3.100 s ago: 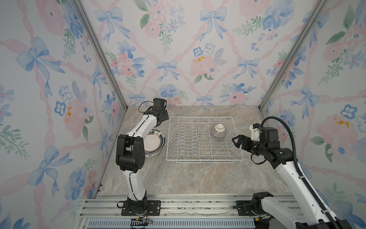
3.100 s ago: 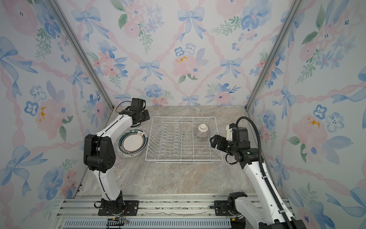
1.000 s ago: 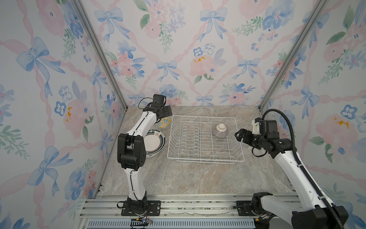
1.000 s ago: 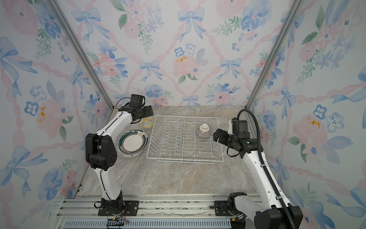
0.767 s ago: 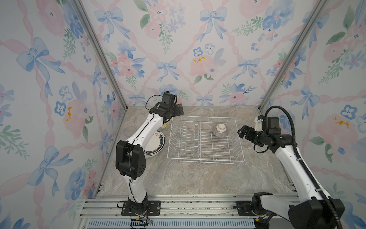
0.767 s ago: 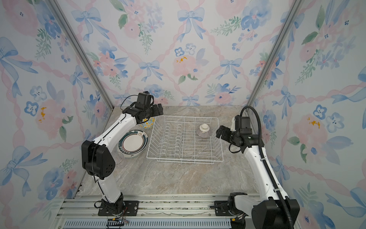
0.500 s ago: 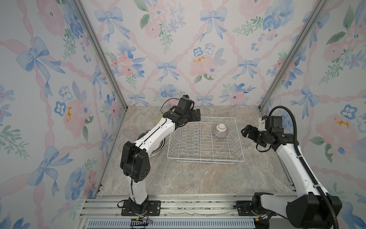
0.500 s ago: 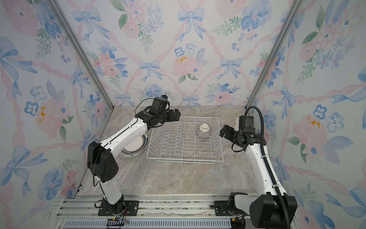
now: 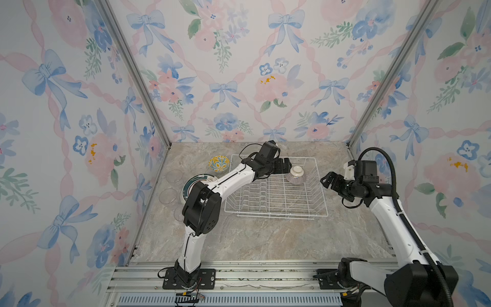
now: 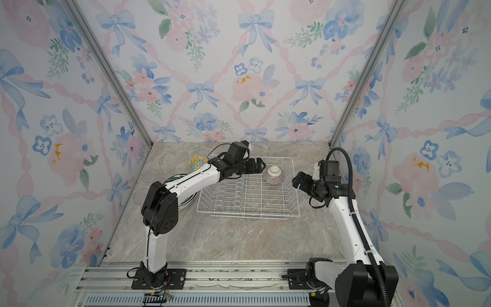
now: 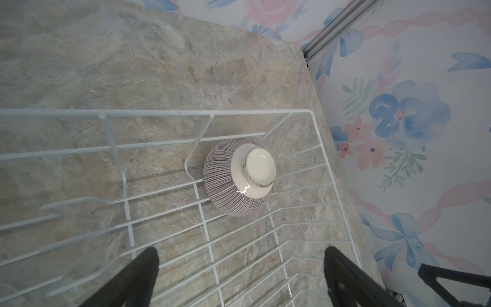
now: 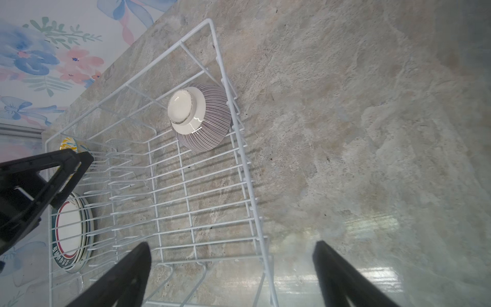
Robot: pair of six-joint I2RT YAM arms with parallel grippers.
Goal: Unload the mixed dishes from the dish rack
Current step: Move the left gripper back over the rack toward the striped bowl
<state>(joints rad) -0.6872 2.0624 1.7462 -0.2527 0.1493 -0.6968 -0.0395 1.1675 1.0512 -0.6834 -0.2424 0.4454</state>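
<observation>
The left gripper [image 11: 240, 255] is found with fingers spread wide and empty, over the white wire dish rack [image 11: 159, 113] beside the overturned purple-striped ceramic bowl [image 11: 233, 186]; that bowl is seated in the rack's far right corner; the right gripper [image 12: 231, 246] is likewise spread, empty, just outside the rack's right side; a yellow-blue floral bowl [image 9: 219, 163] and a green-rimmed round plate [image 9: 189, 184] are noted left of the rack.
</observation>
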